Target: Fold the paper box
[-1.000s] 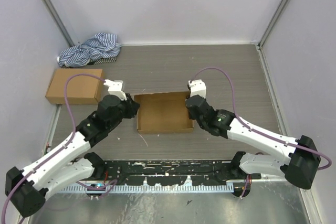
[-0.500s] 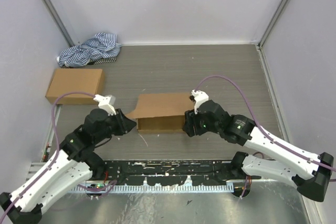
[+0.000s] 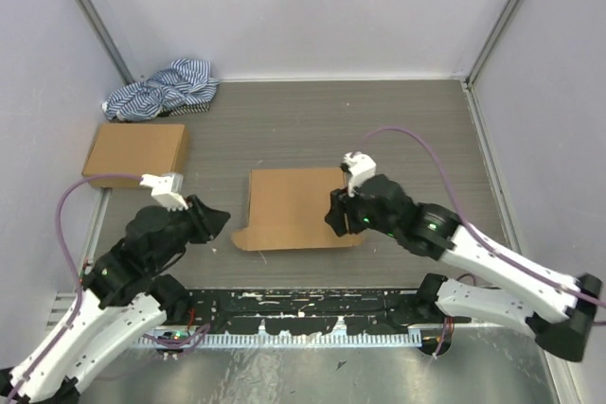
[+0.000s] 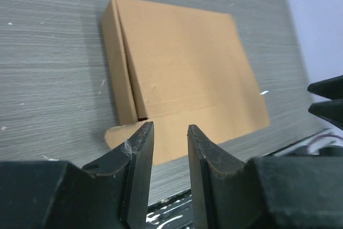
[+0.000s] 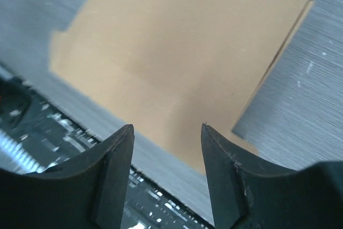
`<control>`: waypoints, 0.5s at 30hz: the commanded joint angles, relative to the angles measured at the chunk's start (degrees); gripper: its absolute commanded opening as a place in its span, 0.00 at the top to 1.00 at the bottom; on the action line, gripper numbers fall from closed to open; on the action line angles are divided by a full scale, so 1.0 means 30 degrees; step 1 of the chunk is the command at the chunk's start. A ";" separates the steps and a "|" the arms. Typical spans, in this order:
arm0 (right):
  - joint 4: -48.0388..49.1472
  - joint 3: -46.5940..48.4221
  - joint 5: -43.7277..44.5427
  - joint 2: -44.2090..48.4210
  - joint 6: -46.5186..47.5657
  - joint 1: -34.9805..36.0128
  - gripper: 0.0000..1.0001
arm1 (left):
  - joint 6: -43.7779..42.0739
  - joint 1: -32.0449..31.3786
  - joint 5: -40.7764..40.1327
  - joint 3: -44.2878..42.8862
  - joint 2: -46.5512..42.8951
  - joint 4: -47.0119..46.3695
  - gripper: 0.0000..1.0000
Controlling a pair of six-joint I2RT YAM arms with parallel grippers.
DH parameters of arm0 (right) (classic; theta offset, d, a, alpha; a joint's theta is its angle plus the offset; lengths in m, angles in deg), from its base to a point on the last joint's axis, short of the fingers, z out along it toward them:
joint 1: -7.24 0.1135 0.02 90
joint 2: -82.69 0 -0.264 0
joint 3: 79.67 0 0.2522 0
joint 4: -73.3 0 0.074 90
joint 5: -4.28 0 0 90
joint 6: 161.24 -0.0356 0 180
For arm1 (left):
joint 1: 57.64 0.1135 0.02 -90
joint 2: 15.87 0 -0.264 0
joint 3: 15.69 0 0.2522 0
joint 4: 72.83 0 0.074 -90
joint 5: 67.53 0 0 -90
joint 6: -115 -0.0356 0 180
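Top external: paper box (image 3: 298, 201) near the bench's (image 3: 407, 130) near edge (likely light, stiff); pinch its front flap (image 3: 294, 237); left gripper (image 4: 169, 127), right gripper (image 5: 167, 127) spread, empty.

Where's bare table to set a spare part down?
Far strip from the striped cloth to the right wall, behind the paper box. Crowded: near edge around the left arm and right arm, plus the left side by the ready-made box.
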 commanded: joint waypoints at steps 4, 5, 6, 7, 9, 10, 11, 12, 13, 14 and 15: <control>0.0916 0.2528 0.5034 -0.6871 -0.0318 -0.0188 0.46 | -0.3521 -0.0031 -0.1111 -0.4226 0.9242 -0.1485 0.60; 0.0951 0.2652 0.5092 -0.7479 -0.0391 -0.0353 0.45 | -0.3690 -0.0019 -0.0782 -0.4403 1.0492 -0.1796 0.60; 0.0956 0.2683 0.5095 -0.8119 -0.0558 -0.0507 0.43 | -0.3732 -0.0042 -0.0459 -0.4532 1.1557 -0.2058 0.60; 0.0956 0.2675 0.4927 -0.8766 -0.0725 -0.0706 0.42 | -0.3675 -0.0041 -0.0166 -0.4588 1.2635 -0.2359 0.60; 0.1099 0.2536 0.4564 -1.0004 -0.1101 -0.1177 0.42 | -0.3687 -0.0042 0.0698 -0.4301 1.4710 -0.3429 0.60; 0.1179 0.2470 0.4531 -1.0544 -0.1317 -0.1328 0.41 | -0.3611 -0.0038 0.0982 -0.4160 1.5556 -0.3885 0.60; 0.1339 0.2382 0.4435 -1.1047 -0.1443 -0.1424 0.42 | -0.3576 -0.0059 0.1278 -0.4040 1.6328 -0.4301 0.60; 0.1491 0.2290 0.4310 -1.1473 -0.1591 -0.1491 0.41 | -0.3557 -0.0044 0.1469 -0.3981 1.7040 -0.4510 0.60; 0.1686 0.2202 0.4140 -1.1826 -0.1660 -0.1529 0.42 | -0.3521 -0.0031 0.1529 -0.4021 1.7736 -0.4547 0.60; 0.1846 0.2099 0.4002 -1.2119 -0.1716 -0.1548 0.41 | -0.3510 -0.0044 0.1526 -0.4114 1.8373 -0.4523 0.60; 0.1954 0.2042 0.3929 -1.2343 -0.1786 -0.1569 0.41 | -0.3527 -0.0023 0.1507 -0.4283 1.9060 -0.4366 0.60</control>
